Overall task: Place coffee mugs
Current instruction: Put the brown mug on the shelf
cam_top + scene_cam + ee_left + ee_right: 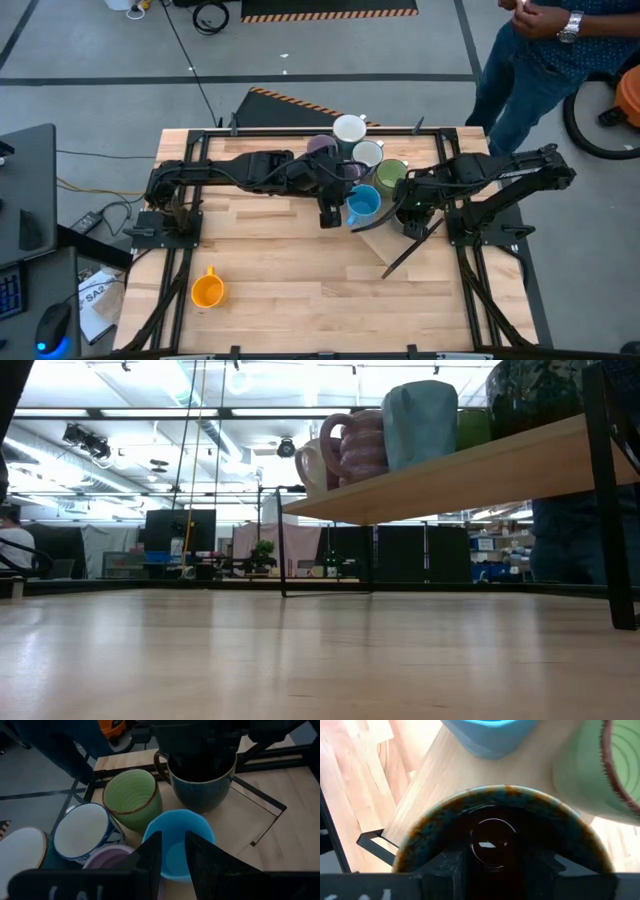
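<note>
A raised wooden shelf (450, 478) carries a cluster of mugs standing on their bases: white (349, 128), lavender (320, 147), a white one with blue pattern (82, 831), green (391, 173), blue (362, 203) and a dark teal-brown mug (200, 785). An orange mug (207, 290) stands alone on the table near its front left. My left gripper (173, 855) is at the blue mug's near rim, its fingers close together. My right gripper (495, 870) is over the dark mug. A second lavender mug shows in part. My left gripper meets the blue mug at its near side (172, 847), coming slanting down from the table's left. Its own fingers hide the exact part. The mug stands upright on the shelf. My right gripper reaches into the dark mug's mouth from above. Its dark fingers blend with the mug's inside. The mug is upright on the shelf.
The shelf stands on thin black metal legs (610, 490) over the table's far middle. Mugs stand tightly packed, green (131, 797) touching blue. Bare tabletop (300, 290) spreads toward the near edge. A person (540, 40) stands beyond the far right corner.
</note>
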You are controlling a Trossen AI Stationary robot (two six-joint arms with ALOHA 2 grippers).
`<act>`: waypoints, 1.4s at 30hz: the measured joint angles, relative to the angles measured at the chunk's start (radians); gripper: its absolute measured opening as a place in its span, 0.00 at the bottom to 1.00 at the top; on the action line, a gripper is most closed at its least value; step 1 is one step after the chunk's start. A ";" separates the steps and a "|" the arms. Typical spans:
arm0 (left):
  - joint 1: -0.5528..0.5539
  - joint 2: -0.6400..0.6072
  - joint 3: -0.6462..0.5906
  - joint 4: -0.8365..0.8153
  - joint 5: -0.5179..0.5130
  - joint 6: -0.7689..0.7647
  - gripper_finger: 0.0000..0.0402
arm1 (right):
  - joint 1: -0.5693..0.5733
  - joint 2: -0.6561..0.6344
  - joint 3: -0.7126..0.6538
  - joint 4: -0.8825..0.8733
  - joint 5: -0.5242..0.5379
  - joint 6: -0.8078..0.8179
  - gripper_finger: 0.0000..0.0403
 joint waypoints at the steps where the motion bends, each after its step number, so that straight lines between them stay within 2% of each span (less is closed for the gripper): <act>1: -0.002 0.000 0.000 0.000 0.001 0.000 0.23 | 0.003 0.001 0.000 0.000 0.001 0.009 0.39; 19: -0.011 0.000 0.000 0.001 0.002 -0.004 0.23 | 0.015 0.003 -0.034 -0.072 0.086 0.126 0.39; 30: -0.011 0.000 0.000 0.001 0.002 -0.009 0.23 | 0.013 -0.001 -0.033 -0.138 0.121 0.119 0.39; 42: -0.012 0.000 0.000 0.002 0.002 -0.016 0.23 | 0.012 -0.007 -0.033 -0.115 0.113 0.051 0.39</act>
